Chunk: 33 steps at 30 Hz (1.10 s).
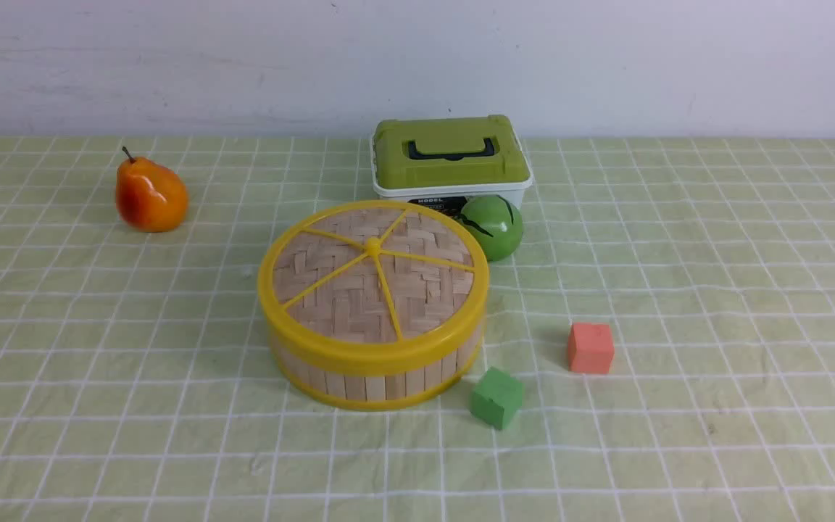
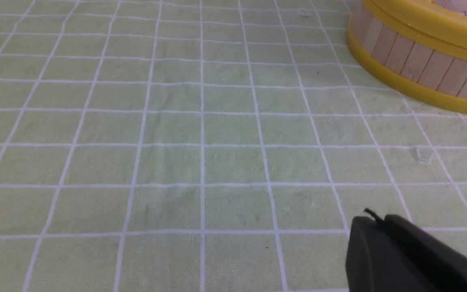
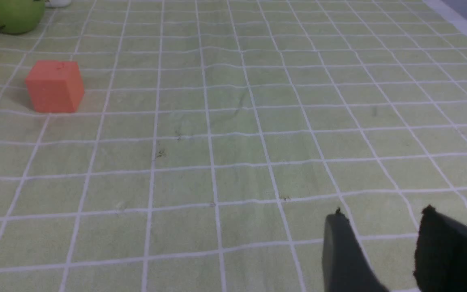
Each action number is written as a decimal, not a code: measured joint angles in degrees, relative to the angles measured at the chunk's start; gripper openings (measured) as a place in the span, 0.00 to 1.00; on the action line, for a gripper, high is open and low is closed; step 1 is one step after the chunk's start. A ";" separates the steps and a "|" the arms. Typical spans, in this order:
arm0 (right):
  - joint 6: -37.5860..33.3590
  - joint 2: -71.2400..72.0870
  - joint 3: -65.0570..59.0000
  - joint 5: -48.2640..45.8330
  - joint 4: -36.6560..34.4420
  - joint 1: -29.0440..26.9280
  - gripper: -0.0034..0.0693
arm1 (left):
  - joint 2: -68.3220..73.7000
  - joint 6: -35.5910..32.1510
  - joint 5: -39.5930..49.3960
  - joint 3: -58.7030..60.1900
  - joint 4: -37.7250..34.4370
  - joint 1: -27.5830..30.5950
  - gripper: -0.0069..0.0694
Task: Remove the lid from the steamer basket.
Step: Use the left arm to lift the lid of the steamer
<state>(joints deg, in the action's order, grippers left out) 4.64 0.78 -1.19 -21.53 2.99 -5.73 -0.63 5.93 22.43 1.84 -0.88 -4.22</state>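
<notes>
The lid (image 1: 372, 279), woven bamboo with a yellow rim, spokes and centre knob, sits closed on the steamer basket (image 1: 381, 380) in the middle of the table. In the left wrist view the basket's slat wall (image 2: 424, 61) shows in a far corner, with the lid's yellow rim (image 2: 432, 22) on top. My left gripper (image 2: 379, 221) is shut with nothing in it, well short of the basket. Over bare cloth, my right gripper (image 3: 381, 217) stands open and empty. Neither arm shows in the front view.
A white box with a green lid (image 1: 450, 156) stands behind the basket, a small green watermelon (image 1: 493, 226) beside it. An orange pear (image 1: 149, 196) lies at far left. A green cube (image 1: 496, 396) and an orange-red cube (image 1: 591, 348) (image 3: 55, 86) sit right of the basket.
</notes>
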 joint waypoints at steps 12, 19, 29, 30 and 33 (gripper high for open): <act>0.00 0.00 0.00 0.00 0.00 0.00 0.38 | 0.00 0.00 0.00 0.00 -0.02 0.00 0.14; 0.00 0.00 0.00 0.00 0.00 0.00 0.38 | 0.00 0.00 0.00 0.00 0.23 0.00 0.14; 0.00 0.00 0.00 0.00 0.00 0.00 0.38 | 0.00 0.00 0.00 0.00 0.23 0.00 0.15; 0.00 0.00 0.00 0.00 0.00 0.00 0.38 | 0.00 0.00 0.00 0.00 0.23 0.00 0.15; 0.00 0.00 0.00 0.00 0.00 0.00 0.38 | 0.00 0.00 0.00 0.00 0.23 0.00 0.16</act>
<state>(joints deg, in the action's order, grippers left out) 4.64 0.78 -1.19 -21.53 2.99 -5.73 -0.63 5.93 22.43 1.84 -0.66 -4.22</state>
